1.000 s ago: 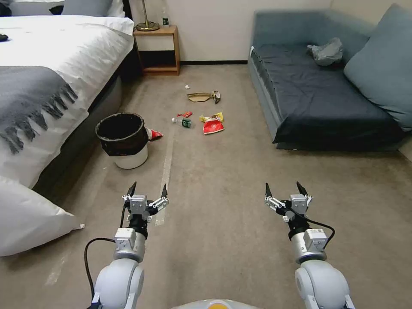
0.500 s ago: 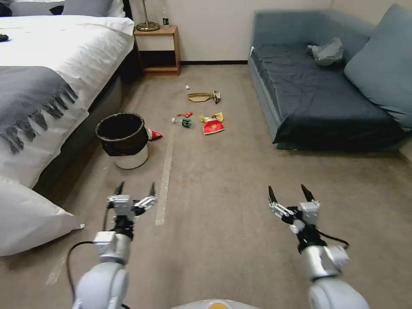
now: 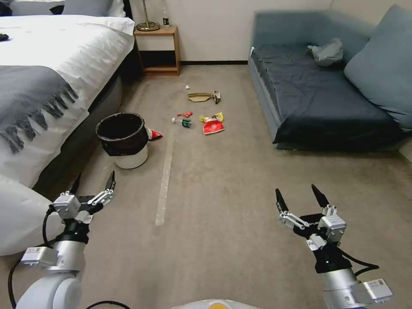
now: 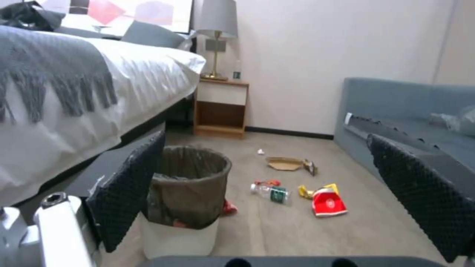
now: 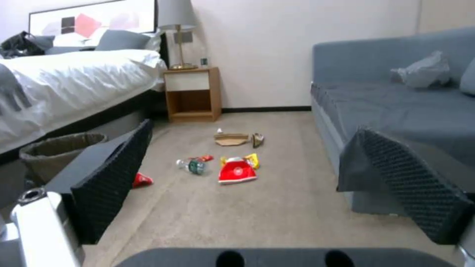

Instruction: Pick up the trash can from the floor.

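The small round white plastic trash can (image 3: pixel 124 140), lined with a black bag folded down over its rim, stands upright on the beige-brown short carpet floor (image 3: pixel 223 193), close beside the dark base of the white-sheeted bed (image 3: pixel 51 56) and on the robot's left of the pale lengthwise stripe (image 3: pixel 164 184) in the carpet. Its long axis runs straight up, with the open mouth facing the ceiling, so the rim is the part that offers itself to a grip. The left pincer (image 3: pixel 92 184) hovers above the floor, its 2 black fingers spread wide and pointing ahead; the can lies forward of it and a little toward the robot's middle, near but clearly apart. In the left wrist view the can (image 4: pixel 188 196) sits just inside 1 of the spread pads (image 4: pixel 131 193), not centred in the gap, so by my reading the left arm would need to shift sideways as well as advance before the rim falls between its fingers. The right pincer (image 3: pixel 299 198) is likewise wide open and empty, on the far side of the stripe and well apart from the can. The left arm is plainly the nearer of the 2. Nothing is gripped yet, and the can has not left the floor.
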